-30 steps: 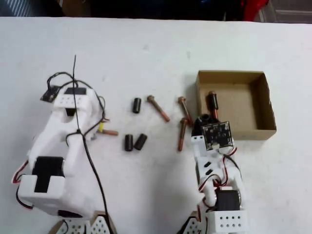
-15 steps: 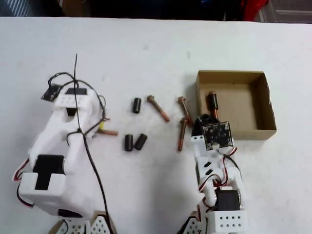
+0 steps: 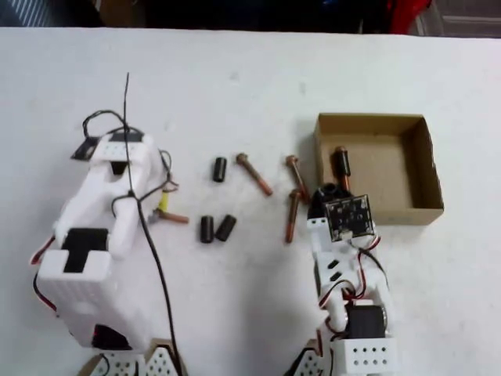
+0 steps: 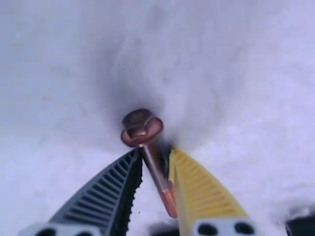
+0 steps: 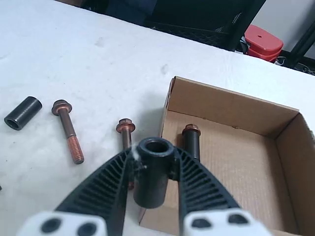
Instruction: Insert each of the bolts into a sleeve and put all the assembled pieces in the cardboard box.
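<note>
My left gripper is shut on a copper bolt at the table's left. Its grey and yellow fingers pinch the shank, and the bolt lies nearly level just above the table. My right gripper is shut on a black sleeve, held upright at the near left corner of the cardboard box. One sleeved bolt lies inside the box. Three loose bolts and three black sleeves lie between the arms.
A black cable runs along the left arm down to the table's front edge. The white table stretches open behind the parts and to the right of the box. A red object and dark furniture stand beyond the far edge.
The left arm has shifted away from the front edge and turned a little, and the bolt in its gripper now slants slightly. The right arm has kept still.
</note>
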`<state>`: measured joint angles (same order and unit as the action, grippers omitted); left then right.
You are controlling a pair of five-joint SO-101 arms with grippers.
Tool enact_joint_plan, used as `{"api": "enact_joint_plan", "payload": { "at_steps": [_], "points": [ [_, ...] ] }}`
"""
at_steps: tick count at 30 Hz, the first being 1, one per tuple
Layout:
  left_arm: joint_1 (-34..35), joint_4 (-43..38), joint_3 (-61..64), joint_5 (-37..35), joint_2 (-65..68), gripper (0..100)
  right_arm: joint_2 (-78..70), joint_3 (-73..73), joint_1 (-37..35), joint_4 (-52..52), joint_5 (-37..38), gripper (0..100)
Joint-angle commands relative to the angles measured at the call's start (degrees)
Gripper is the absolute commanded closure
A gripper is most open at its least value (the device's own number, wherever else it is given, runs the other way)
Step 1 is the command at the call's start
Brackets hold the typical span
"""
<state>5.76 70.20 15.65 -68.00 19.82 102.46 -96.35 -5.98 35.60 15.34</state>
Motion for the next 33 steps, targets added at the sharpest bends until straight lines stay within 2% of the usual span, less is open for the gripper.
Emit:
{"api": "enact_joint_plan", "payload": {
  "at_steps": [1, 27, 33],
  "points": [
    [1.36, 1.23, -3.52, -0.26, 0.66, 88, 0.75, -0.44, -0.13, -0.66, 0.0, 98.1],
    [0.92, -0.53, -4.48, 0.0, 1.1, 88, 0.75, -0.44, -0.13, -0.66, 0.0, 98.1],
    [0.92, -0.44, -4.84, -0.26, 0.66, 98, 0.75, -0.44, -0.13, -0.66, 0.0, 98.1]
  ]
}}
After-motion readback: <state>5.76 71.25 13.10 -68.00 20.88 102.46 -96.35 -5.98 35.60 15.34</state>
